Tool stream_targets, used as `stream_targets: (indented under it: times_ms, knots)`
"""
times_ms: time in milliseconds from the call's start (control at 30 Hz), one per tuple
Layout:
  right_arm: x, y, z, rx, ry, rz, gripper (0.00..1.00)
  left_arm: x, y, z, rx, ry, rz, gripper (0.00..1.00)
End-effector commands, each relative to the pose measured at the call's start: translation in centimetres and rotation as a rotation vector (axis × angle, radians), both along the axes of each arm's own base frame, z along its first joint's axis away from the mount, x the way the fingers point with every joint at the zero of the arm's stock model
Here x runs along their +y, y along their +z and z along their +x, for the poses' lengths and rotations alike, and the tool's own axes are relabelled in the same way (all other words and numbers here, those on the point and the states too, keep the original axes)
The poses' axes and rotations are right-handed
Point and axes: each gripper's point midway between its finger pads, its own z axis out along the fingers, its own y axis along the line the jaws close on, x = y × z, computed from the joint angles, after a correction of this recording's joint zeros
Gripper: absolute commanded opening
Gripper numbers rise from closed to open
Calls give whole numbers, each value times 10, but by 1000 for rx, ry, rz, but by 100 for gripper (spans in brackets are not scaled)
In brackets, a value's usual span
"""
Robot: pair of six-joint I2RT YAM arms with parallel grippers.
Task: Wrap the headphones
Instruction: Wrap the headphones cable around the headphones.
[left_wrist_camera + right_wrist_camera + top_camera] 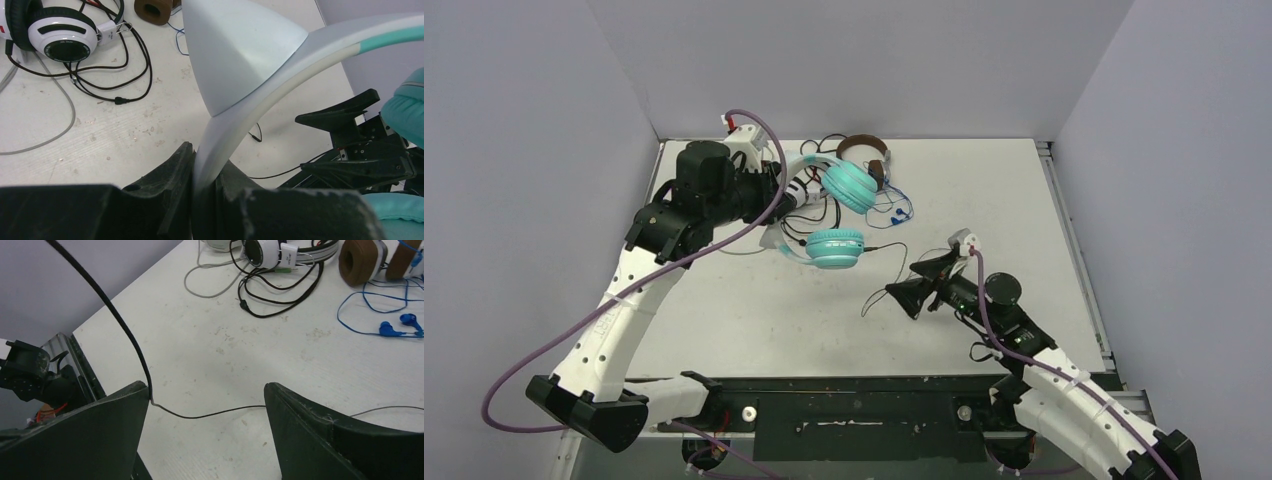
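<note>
Headphones (835, 248) are grouped at the far left of the table (754, 320). Left gripper (202, 172) is clamped on the white band (280, 82) of the light teal headset (849, 186), near the far-left corner. One cup sits above the other, and contact of the lower cup with the table cannot be confirmed. Right gripper (206, 395) stands with jaws wide apart near table centre, holding nothing. A thin black cable (121, 325) touches the inner edge of one finger (100, 435). Black-and-white headset (62, 35) and brown headset (357, 260) lie on the table beyond, apart from both grippers. Blue cable (340, 315) loops beside the brown headset. Grey cable (74, 112) trails beside the black-and-white headset.
</note>
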Motion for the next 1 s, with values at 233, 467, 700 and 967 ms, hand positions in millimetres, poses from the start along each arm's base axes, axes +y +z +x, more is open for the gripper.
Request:
stream_targets:
  times_ms: [233, 467, 700, 967]
  knots:
    - [51, 30, 2, -146, 115, 21, 40, -7, 48, -5, -76, -14, -121, 0]
    - [23, 60, 14, -200, -57, 22, 0, 7, 17, 2, -49, 42, -23, 0]
    - [0, 83, 20, -238, -144, -90, 17, 11, -14, 8, -32, 41, 42, 0]
    - [10, 55, 8, -174, -62, -93, 73, 17, 16, 12, -121, 103, -17, 0]
